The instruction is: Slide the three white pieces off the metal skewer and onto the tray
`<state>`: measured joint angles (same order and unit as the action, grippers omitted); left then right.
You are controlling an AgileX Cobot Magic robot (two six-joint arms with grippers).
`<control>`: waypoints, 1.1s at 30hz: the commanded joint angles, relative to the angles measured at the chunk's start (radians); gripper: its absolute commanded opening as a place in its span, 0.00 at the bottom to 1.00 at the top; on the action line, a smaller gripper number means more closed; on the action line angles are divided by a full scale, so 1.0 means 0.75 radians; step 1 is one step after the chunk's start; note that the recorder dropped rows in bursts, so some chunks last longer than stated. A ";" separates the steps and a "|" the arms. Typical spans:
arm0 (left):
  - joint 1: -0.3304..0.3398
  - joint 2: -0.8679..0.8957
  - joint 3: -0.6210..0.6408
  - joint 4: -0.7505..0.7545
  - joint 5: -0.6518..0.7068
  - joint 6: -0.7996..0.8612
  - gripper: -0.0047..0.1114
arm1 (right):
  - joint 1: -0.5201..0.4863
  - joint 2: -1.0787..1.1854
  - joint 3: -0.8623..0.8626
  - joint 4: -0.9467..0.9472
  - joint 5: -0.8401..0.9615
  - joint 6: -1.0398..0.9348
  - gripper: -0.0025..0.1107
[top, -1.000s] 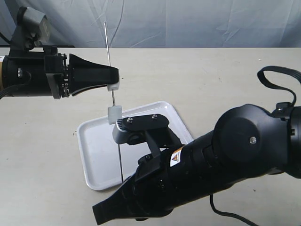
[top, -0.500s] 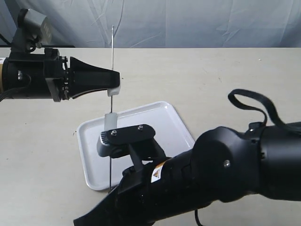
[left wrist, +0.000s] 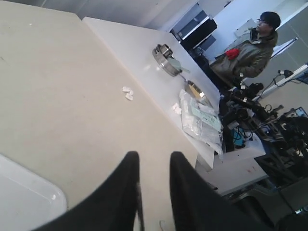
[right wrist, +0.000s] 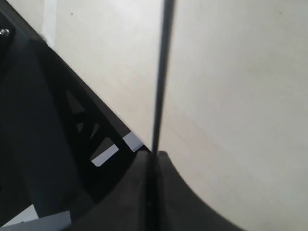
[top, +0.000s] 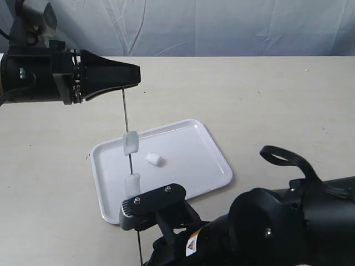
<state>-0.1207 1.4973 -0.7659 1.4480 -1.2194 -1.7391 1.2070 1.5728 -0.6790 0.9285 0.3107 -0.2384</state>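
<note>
Three white pieces (top: 154,159) are in sight. Two are threaded on the one metal skewer (top: 126,119): the upper piece (top: 130,143) over the tray's far-left edge, and the lower piece (top: 133,183) further down the rod, with bare rod between them. The third lies loose on the single white tray (top: 194,160), just beside the rod and touching neither of the others.

The skewer stands nearly upright over the left part of the tray. There are two grippers. The right gripper (right wrist: 153,156) is clamped tight on the rod's lower stretch, its fingers pressed together around the metal. The left gripper (left wrist: 154,159) hangs level above the tray with its two black fingers parted, bare table showing through the gap. The rod's top end comes up just under its tips; whether it touches a finger I cannot tell.

The tray rests on a plain beige table (top: 266,100), with a creased grey-blue cloth (top: 222,27) hung behind it. The left wrist view shows a few small white bits (left wrist: 127,93) lying on the table well apart from the tray. Beyond them is a second table carrying a metal bowl (left wrist: 166,54) and plastic bags (left wrist: 199,120), and a person in a jacket (left wrist: 250,48) stands among equipment.

In the exterior view the bulky black right arm (top: 277,227) fills the lower right, and it hides the tray's near edge and the bottom of the skewer
</note>
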 commanded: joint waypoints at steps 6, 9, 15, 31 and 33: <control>0.063 -0.003 -0.007 0.234 -0.002 -0.115 0.42 | -0.160 -0.099 0.006 -0.041 0.013 -0.007 0.02; 0.025 -0.003 -0.007 0.196 -0.002 -0.115 0.42 | -0.167 -0.123 0.006 -0.047 0.017 -0.014 0.02; -0.114 0.020 -0.007 0.121 -0.002 -0.100 0.42 | -0.167 -0.123 -0.068 -0.040 0.068 -0.029 0.02; -0.134 0.024 -0.007 0.079 -0.002 -0.069 0.07 | -0.167 -0.123 -0.077 -0.054 0.095 -0.029 0.02; -0.134 0.024 -0.007 0.079 -0.002 -0.060 0.04 | -0.167 -0.123 -0.077 -0.057 0.095 -0.029 0.02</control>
<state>-0.2134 1.5144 -0.7659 1.5004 -1.2194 -1.7960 1.0869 1.4891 -0.7310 0.8950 0.3806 -0.2514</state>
